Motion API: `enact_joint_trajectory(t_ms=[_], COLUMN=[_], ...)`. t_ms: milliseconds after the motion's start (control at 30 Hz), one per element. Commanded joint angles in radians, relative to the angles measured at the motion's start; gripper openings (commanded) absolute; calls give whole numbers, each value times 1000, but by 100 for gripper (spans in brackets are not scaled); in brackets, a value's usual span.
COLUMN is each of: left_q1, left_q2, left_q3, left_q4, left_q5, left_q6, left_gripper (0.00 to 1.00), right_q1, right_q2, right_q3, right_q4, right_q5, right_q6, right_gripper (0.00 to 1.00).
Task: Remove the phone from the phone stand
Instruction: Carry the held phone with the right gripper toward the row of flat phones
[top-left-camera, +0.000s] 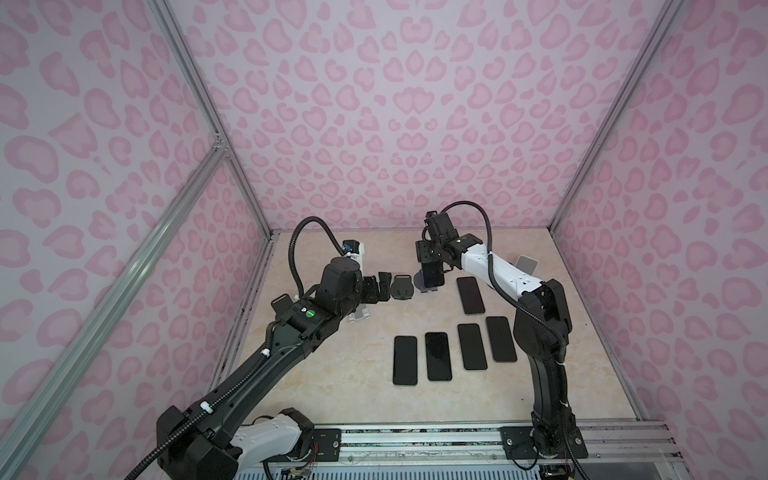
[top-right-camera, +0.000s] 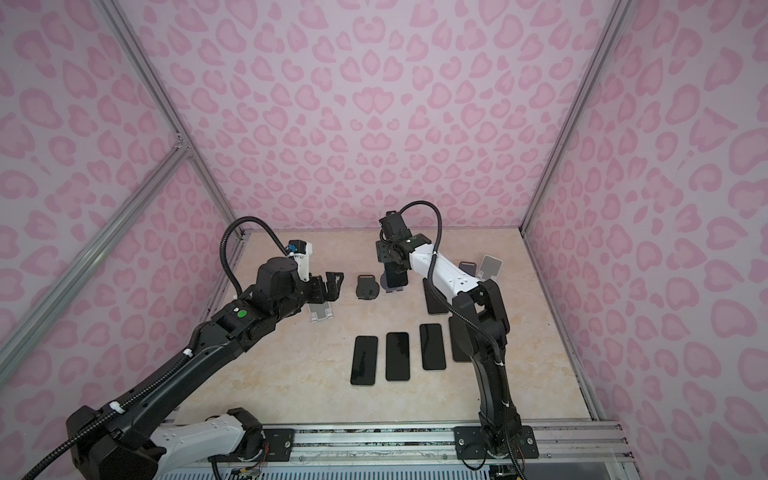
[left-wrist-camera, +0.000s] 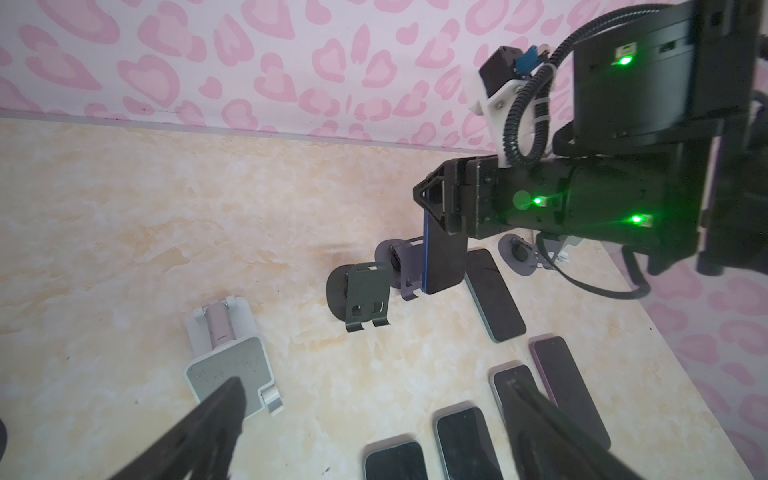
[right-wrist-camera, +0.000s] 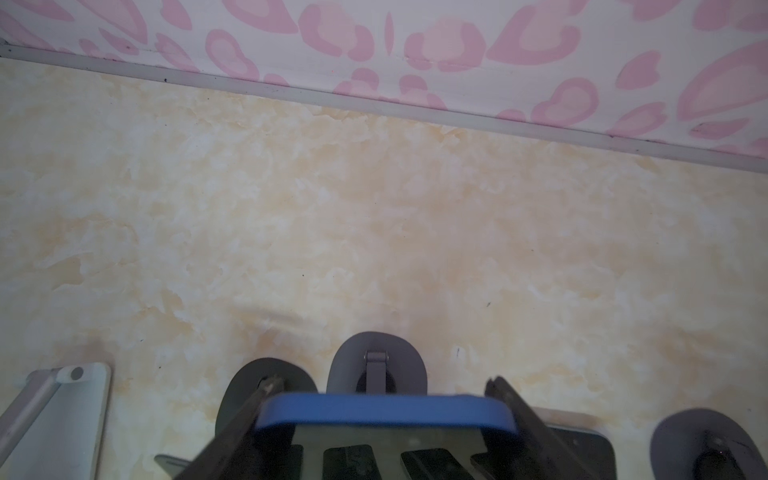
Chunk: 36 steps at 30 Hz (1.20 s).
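Observation:
A phone (top-left-camera: 432, 274) with a blue rim and dark screen is held nearly upright just in front of a purple-grey phone stand (top-left-camera: 419, 283) at the back middle of the table, in both top views. My right gripper (top-left-camera: 432, 262) comes down over the phone's top. In the right wrist view its fingers (right-wrist-camera: 245, 419) press the two sides of the blue rim (right-wrist-camera: 382, 409): shut on the phone. In the left wrist view the phone (left-wrist-camera: 444, 257) sits in front of the stand (left-wrist-camera: 409, 270). My left gripper (top-left-camera: 384, 286) hangs open and empty, left of a dark stand.
An empty dark stand (top-left-camera: 402, 287) sits just left of the held phone. A white stand (top-left-camera: 358, 319) lies partly under the left arm. Several phones (top-left-camera: 438, 356) lie flat in the middle and right. Two more stands (top-right-camera: 490, 266) are at the back right.

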Motion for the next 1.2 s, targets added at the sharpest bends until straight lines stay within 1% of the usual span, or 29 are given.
enact_joint_trajectory(t_ms=[0,200,333,433,600,733,1000,1100,1167], left_q1=[-1,-1,0,-1,-1,-1,-1,0,-1], left_q2=[-2,-22,-80,-143,-336,-509,-817,-908,-946], left_q3=[6,13,10,10,-65,-148,-284,-320,-334], left_q4=[18,3,-15,-50,-130,-191,-366,-391,-400], left_q5=[-40,-113,-201,-226,-259,-276,-342,-359,-349], left_q6=[2,-2,-34,-64,-128,-155,-260,-269,-273], left_gripper=[100,100,100,100,100,100,97,97,97], right_q1=[13,61,116,161,255,342,500,553,581], right_q2=[-51,-177,-266,-326,-368,-360,-317,-297,-276], right_q3=[-27,-114,-189,-252,-275,-270,-257,-250,-246], right_q4=[10,-17,-13,12,-28,-80,-165,-184,-199], right_q5=[56,125,179,204,266,330,448,476,484], right_q6=[17,60,95,115,173,226,429,502,563], right_gripper=[67,67,67,67,67,67,67,67,67])
